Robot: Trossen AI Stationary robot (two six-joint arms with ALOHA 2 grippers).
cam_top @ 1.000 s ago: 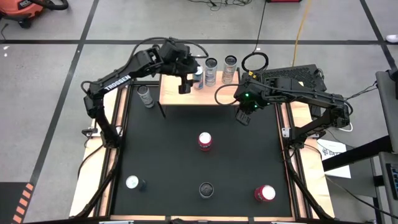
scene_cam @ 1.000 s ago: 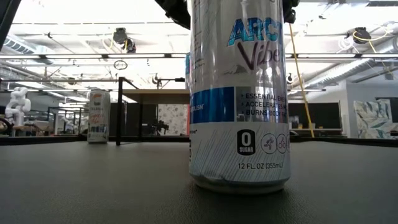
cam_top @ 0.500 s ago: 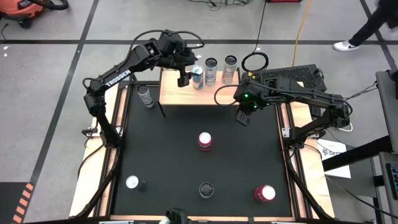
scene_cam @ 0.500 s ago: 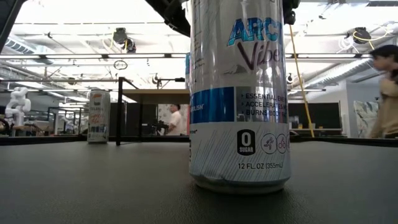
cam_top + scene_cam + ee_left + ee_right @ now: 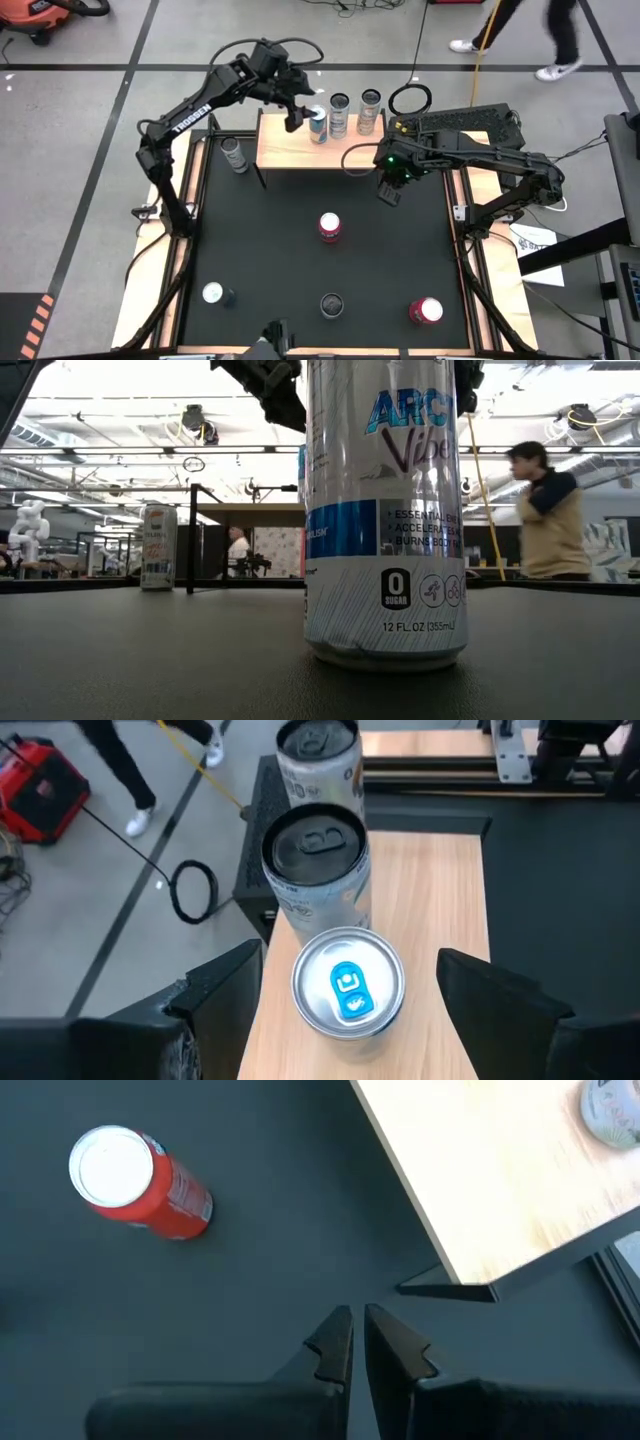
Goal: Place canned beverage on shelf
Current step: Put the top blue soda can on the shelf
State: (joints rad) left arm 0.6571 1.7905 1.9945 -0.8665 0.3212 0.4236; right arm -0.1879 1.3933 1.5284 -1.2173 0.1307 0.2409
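Note:
The shelf (image 5: 290,148), a light-wood board on thin black legs, stands at the table's far middle. Three cans stand upright in a row on it: a silver can with a blue tab (image 5: 347,982), a dark-topped one (image 5: 315,855) and a third (image 5: 318,755). My left gripper (image 5: 297,117) is open over the shelf's far left. In the left wrist view its fingers (image 5: 215,995) show on either side of the blue-tab can, apart from it. My right gripper (image 5: 357,1342) hangs shut above the black table, near the shelf's right front corner (image 5: 470,1290).
On the table stand a red can (image 5: 329,226), a dark can (image 5: 331,304), another red can (image 5: 425,311), a silver can (image 5: 213,294) and a grey can (image 5: 235,155) left of the shelf. One tall can (image 5: 385,510) fills the low view. People walk in the room beyond.
My left gripper has come into line with the blue-tab can and has stayed open. The can has kept its place on the shelf. My right gripper has sunk a little, still shut.

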